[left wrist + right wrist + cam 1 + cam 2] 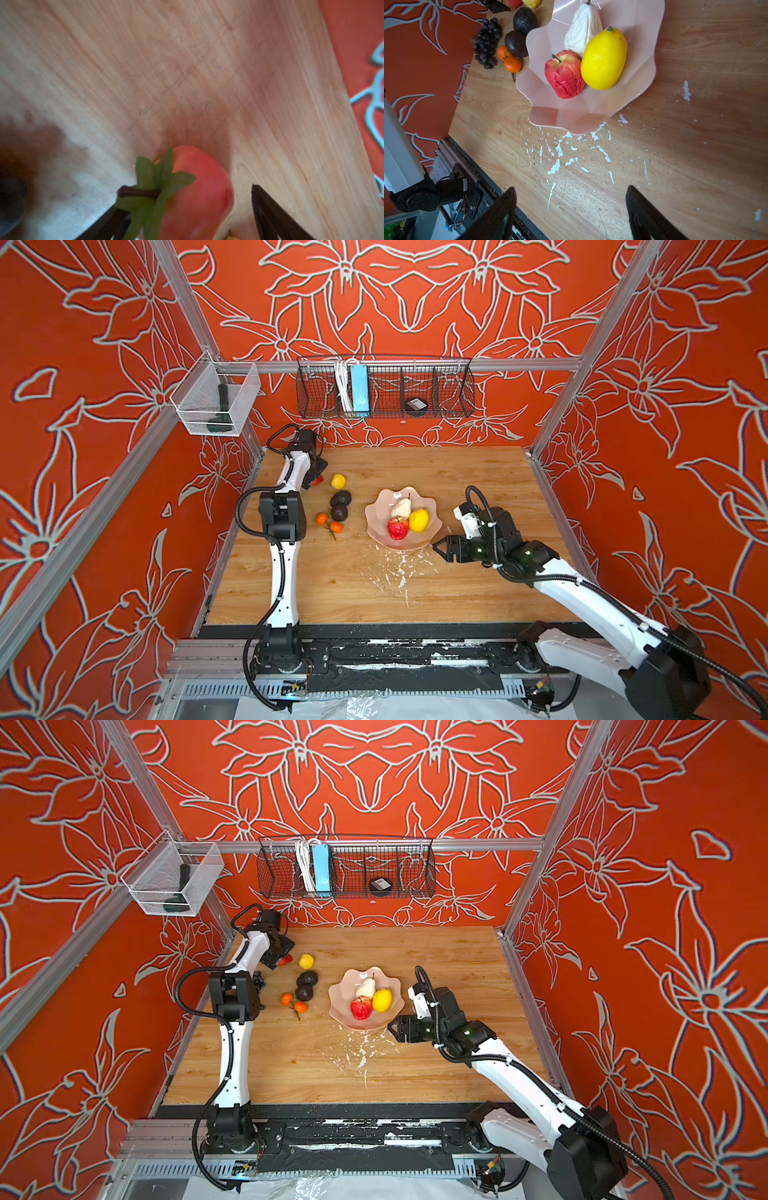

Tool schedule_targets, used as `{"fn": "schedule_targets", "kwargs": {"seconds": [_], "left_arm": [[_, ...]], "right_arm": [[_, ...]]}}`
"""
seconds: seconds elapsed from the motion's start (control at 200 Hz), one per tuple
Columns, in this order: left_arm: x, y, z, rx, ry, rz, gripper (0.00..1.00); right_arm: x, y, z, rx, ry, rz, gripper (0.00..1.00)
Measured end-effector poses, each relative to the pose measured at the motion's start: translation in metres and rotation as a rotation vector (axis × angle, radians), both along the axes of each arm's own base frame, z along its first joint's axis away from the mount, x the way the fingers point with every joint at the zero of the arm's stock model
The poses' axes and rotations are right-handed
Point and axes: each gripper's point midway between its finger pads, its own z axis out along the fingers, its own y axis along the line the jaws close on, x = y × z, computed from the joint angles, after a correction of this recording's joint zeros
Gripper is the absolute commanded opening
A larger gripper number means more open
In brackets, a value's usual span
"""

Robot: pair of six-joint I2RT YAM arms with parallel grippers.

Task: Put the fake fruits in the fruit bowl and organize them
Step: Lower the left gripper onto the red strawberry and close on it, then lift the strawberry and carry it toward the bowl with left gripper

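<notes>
My left hand (188,187) is open around the red strawberry (199,170) on the table (207,62); it looks light and slippery; I'd squeeze its fat middle, not the leaves; my right hand (570,188) is open beside the fruit bowl (378,518).

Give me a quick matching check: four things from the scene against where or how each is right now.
Things:
1. red apple
2. leafy red fruit
3. grape bunch
4. right gripper

States:
A. open, nothing between its fingers
B. on the table beside the small oranges
C. in the pink bowl
D. between the left gripper's open jaws

Pairs: 1-C, 2-D, 3-B, 4-A.
</notes>
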Motion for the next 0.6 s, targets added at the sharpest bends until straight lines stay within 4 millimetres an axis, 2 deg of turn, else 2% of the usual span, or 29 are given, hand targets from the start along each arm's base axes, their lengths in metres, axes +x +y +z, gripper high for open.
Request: {"fn": "schedule_targets", "kwargs": {"seconds": [0.24,0.601], "left_arm": [[-0.005,0.002,-0.012,0.016,0.042,-0.009,0.77],[-0.011,0.006,-0.013,0.049,0.06,-0.021,0.6]], "right_arm": [[-0.001,0.001,-0.001,0.003,0.009,0.006,0.83],[0.0,0.001,-0.003,0.0,0.014,0.006,0.83]]}}
